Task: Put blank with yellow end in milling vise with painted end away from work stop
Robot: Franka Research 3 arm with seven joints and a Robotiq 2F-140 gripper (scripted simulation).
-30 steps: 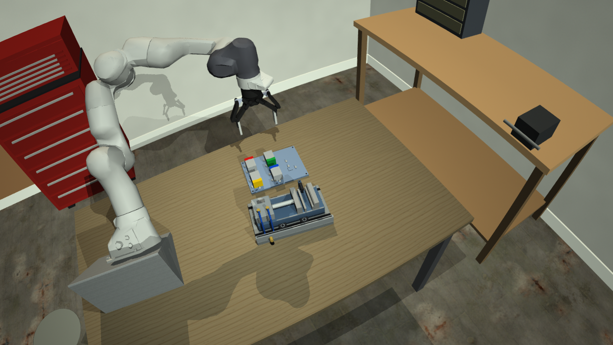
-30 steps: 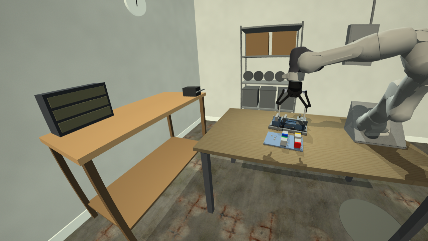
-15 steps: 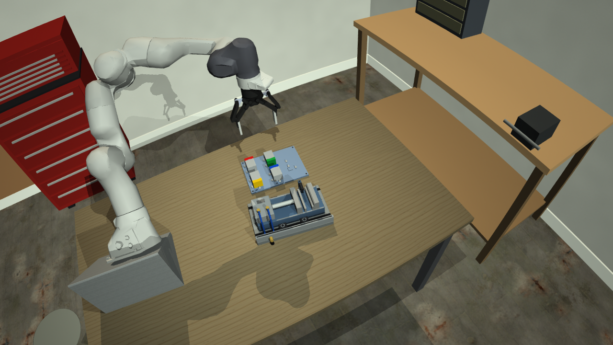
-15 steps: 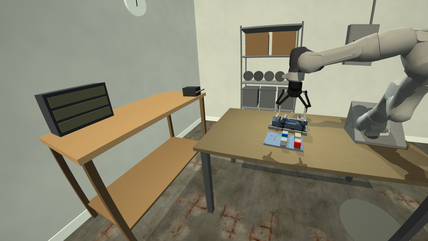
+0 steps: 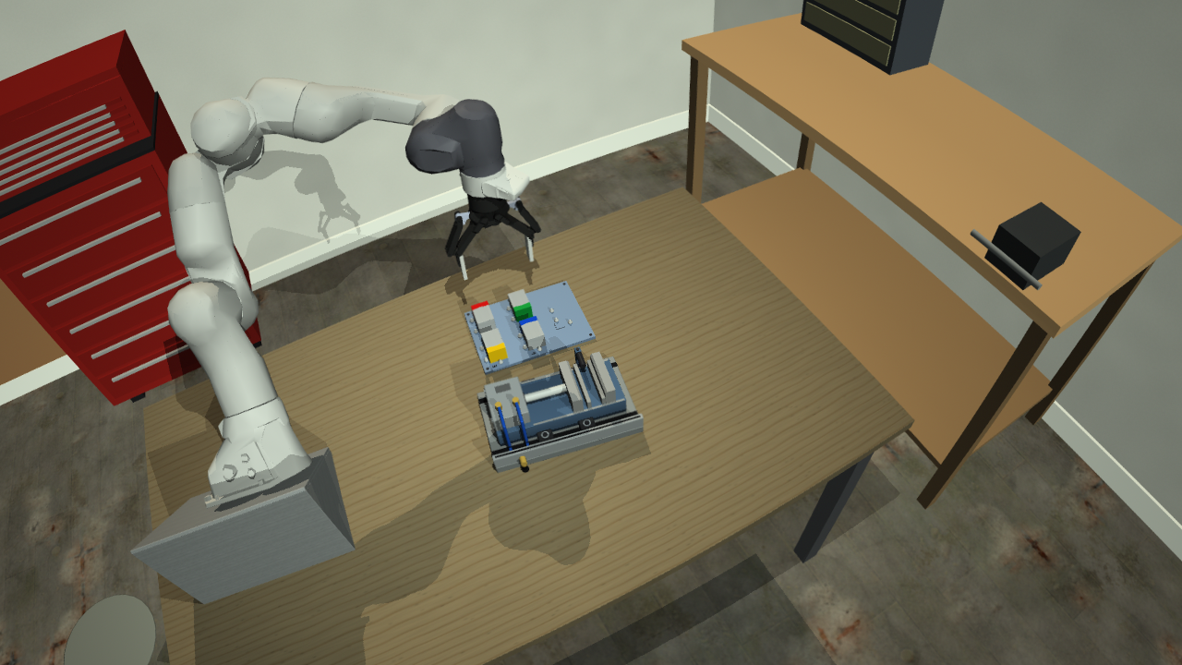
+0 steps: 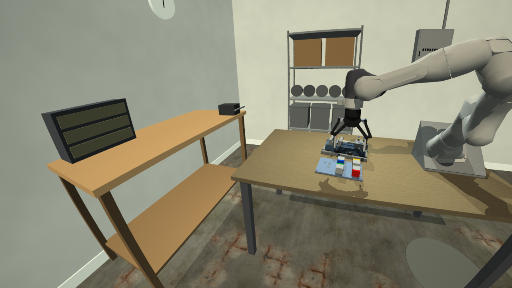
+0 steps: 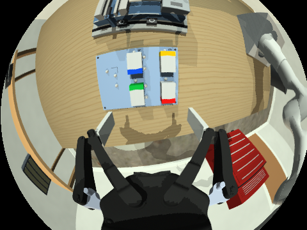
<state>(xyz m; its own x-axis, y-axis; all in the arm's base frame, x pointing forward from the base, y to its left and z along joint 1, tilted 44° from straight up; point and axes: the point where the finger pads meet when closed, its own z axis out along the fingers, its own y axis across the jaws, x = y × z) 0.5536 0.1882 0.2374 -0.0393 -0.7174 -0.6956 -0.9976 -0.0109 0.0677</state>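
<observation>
The yellow-ended blank (image 5: pixel 493 340) (image 7: pixel 167 62) lies on the blue infeed plate (image 5: pixel 583 323) (image 7: pixel 102 92) (image 6: pixel 321 167), its yellow end toward the vise. The red-ended blank (image 5: pixel 483 316) (image 7: pixel 168 91) (image 6: pixel 355 170), green-ended blank (image 5: pixel 520 304) (image 7: pixel 137 96) and blue-ended blank (image 5: pixel 532 333) (image 7: pixel 134 61) lie there too. The milling vise (image 5: pixel 541 405) (image 7: pixel 141 20) stands beside the plate; its fixed jaw (image 5: pixel 602 377) is at the end without hoses. The work stop (image 5: pixel 580 358) is a dark rod near the jaws. My gripper (image 5: pixel 497 264) (image 6: pixel 350 144) (image 7: pixel 150 115) is open and empty, high beyond the plate's far edge in the top view.
The vise's hosed block (image 5: pixel 503 396) carries blue hoses. Small pins (image 5: pixel 557 320) (image 7: pixel 115 75) stand on the infeed plate around the blanks. The wooden table (image 5: pixel 727 396) bears plate, vise and arm base (image 5: pixel 247 538). A bench (image 5: pixel 934 165) and a red tool cabinet (image 5: pixel 99 272) stand apart.
</observation>
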